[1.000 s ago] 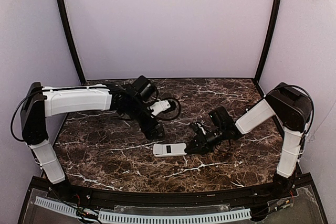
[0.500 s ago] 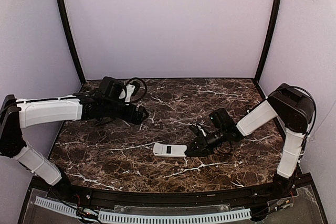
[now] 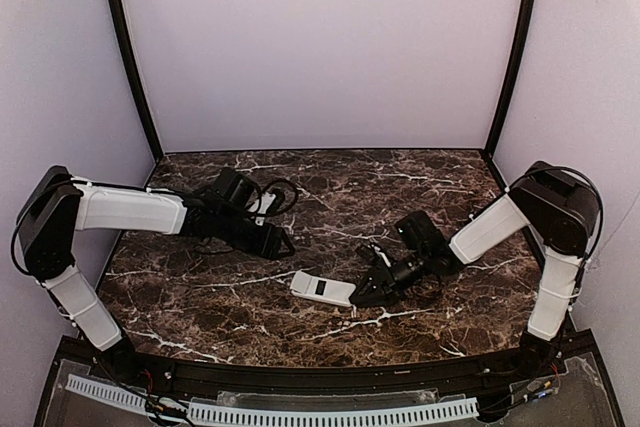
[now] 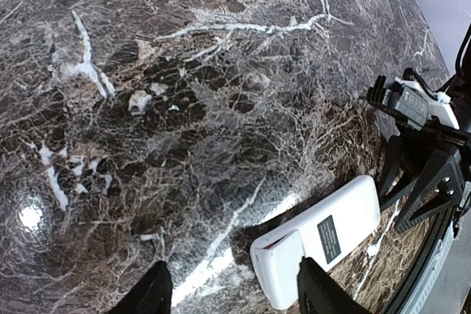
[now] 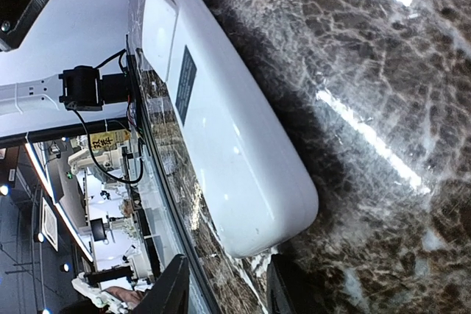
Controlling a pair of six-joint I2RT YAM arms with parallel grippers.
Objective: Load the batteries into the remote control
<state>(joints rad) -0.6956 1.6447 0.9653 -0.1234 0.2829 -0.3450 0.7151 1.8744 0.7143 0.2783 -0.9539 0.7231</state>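
The remote control (image 3: 322,288) lies back-up on the marble table, white with a small dark label. It also shows in the left wrist view (image 4: 324,244) and the right wrist view (image 5: 221,130). A cover panel at its left end (image 4: 283,270) sits slightly raised, with a thin reddish gap. My right gripper (image 3: 365,292) (image 5: 228,284) is open, its fingertips (image 4: 434,189) right at the remote's right end. My left gripper (image 3: 285,244) (image 4: 235,295) is open and empty, a little up-left of the remote. The batteries are not in view.
Lilac walls close in the back and sides, with black frame posts (image 3: 130,67) at the corners. A black rail (image 3: 320,377) and a white perforated strip (image 3: 300,414) run along the near table edge.
My left arm swung away to the back left, then came back toward the middle. The remote has turned a little, its right end lower. My right gripper shifted slightly with it.
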